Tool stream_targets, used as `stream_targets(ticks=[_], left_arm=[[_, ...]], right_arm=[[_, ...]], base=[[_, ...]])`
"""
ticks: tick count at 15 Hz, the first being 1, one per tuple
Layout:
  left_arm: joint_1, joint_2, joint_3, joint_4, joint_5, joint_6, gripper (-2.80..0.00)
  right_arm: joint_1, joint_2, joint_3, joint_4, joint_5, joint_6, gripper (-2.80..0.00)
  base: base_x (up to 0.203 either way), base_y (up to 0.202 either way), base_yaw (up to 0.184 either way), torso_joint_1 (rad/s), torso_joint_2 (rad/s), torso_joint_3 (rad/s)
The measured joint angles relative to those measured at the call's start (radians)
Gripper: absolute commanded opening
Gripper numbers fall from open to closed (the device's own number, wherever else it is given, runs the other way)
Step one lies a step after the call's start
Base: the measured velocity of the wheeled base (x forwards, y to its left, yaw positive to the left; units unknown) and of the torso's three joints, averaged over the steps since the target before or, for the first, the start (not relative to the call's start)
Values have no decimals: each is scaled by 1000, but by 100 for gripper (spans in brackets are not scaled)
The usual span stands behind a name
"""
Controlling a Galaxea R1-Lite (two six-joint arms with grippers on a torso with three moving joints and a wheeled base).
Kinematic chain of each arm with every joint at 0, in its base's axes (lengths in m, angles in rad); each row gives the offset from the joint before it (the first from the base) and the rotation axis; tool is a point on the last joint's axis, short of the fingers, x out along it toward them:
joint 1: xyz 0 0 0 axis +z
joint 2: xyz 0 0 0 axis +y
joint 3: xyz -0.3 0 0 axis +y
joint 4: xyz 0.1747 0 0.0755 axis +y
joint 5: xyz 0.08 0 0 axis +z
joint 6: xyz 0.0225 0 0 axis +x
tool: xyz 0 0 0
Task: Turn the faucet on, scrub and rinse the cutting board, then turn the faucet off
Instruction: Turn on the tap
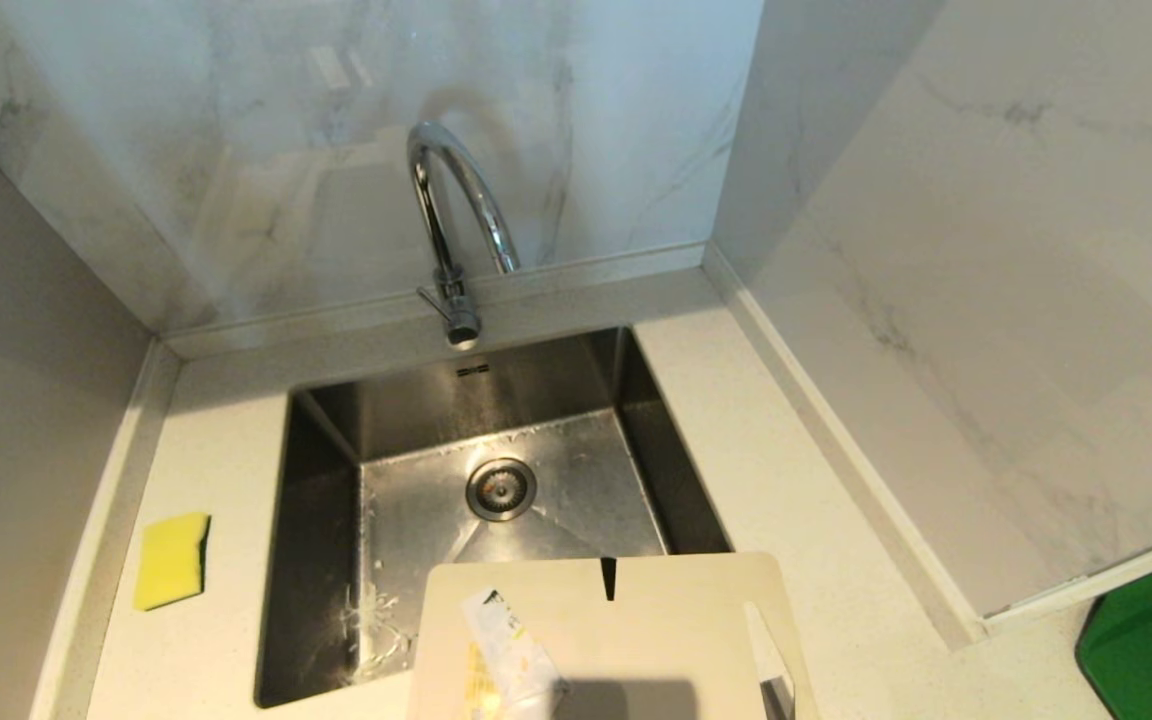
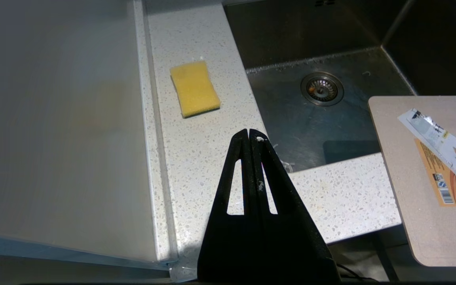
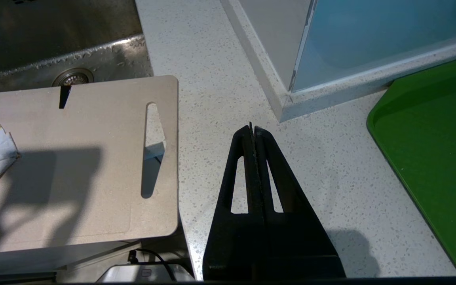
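Nearest, the left gripper (image 2: 250, 134) and right gripper (image 3: 253, 130) are hanging over the counter's front edge, jaws pressed fully together and gripping nothing; both arms are sitting below the head view's frame. The cutting board (image 1: 636, 620) is lying flat across the sink's (image 1: 321, 560) near rim, partly overhanging the basin, probably so rinse water drains inward; its near end is cut off. The sponge (image 1: 172, 560) is waiting on the counter to the left. Farthest, the faucet (image 1: 456, 225) is arching over the basin; no water is running, and its lever's position is hard to read.
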Motion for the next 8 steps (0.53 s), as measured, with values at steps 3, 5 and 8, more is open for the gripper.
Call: stream_targets(ticks=[3, 5, 8], left_arm=[[0, 0, 0, 5, 0, -1, -280], [0, 0, 0, 8, 0, -1, -280], [0, 5, -5, 19, 2, 0, -280]], right_arm=[[0, 0, 0, 0, 0, 0, -280], [0, 0, 0, 0, 0, -1, -280], [0, 0, 0, 0, 0, -1, -280]], base=[[0, 0, 0, 0, 0, 0], [0, 0, 0, 0, 0, 0], [0, 0, 0, 0, 0, 0]])
